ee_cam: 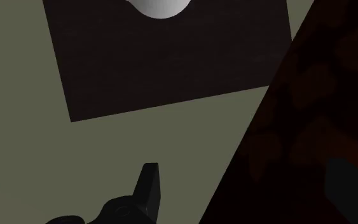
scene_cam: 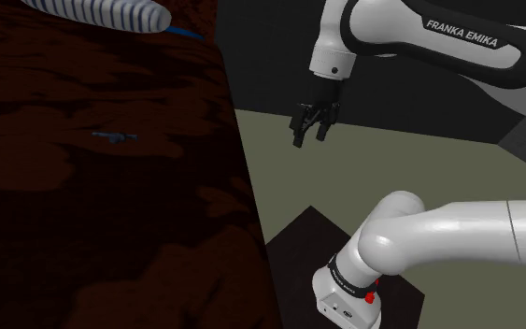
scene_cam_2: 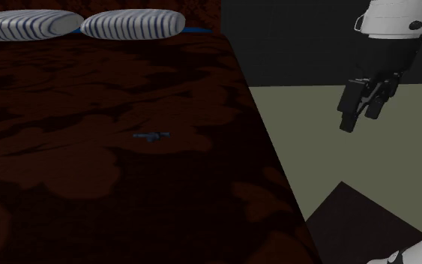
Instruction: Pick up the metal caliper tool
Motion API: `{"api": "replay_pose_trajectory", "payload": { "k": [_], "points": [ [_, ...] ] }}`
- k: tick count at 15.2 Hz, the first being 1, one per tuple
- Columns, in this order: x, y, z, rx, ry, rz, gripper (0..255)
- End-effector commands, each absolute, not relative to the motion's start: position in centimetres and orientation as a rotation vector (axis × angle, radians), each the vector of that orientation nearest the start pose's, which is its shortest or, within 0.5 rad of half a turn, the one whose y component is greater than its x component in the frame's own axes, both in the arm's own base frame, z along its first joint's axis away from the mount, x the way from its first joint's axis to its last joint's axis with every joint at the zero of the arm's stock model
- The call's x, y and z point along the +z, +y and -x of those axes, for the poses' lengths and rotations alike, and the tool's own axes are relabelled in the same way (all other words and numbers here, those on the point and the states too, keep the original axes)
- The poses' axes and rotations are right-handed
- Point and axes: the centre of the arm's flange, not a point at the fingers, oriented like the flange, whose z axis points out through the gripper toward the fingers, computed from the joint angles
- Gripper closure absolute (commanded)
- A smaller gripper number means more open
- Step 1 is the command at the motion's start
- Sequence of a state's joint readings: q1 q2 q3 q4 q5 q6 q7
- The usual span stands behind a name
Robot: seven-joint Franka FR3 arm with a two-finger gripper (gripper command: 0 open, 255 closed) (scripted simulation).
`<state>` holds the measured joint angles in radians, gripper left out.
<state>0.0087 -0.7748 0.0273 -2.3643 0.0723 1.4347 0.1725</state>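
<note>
Caliper [scene_cam: 114, 137] lies on dark red bed [scene_cam: 111, 234], approx 9 o'clock of gripper [scene_cam: 309, 138]. Fingers [ee_cam: 149, 184] spread w/ nothing between, above olive floor [scene_cam: 363, 178].

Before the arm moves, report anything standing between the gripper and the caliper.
Nothing visible does. The gripper hangs over the floor beside the bed; the caliper lies alone on its dark patterned cover, the striped pillows well beyond it.

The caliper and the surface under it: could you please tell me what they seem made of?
The caliper is dull blue-grey, possibly matte metal; too small to confirm. The surface looks like matte fabric: dark red-brown blotched pattern, striped pillows at its far end.
</note>
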Motion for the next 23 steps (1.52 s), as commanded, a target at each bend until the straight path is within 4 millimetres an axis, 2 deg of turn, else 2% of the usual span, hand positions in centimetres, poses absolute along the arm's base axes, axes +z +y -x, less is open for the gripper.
{"api": "replay_pose_trajectory", "payload": {
  "k": [1, 12, 23],
  "points": [
    [57.3, 2.1, -29.3, 0.247, 0.219, 3.087, 0],
    [55.7, 14.0, -36.6, 0.263, 0.621, 3.013, 0],
    [53.9, 23.5, -46.6, 0.274, 1.009, 2.888, 0]
  ]
}}
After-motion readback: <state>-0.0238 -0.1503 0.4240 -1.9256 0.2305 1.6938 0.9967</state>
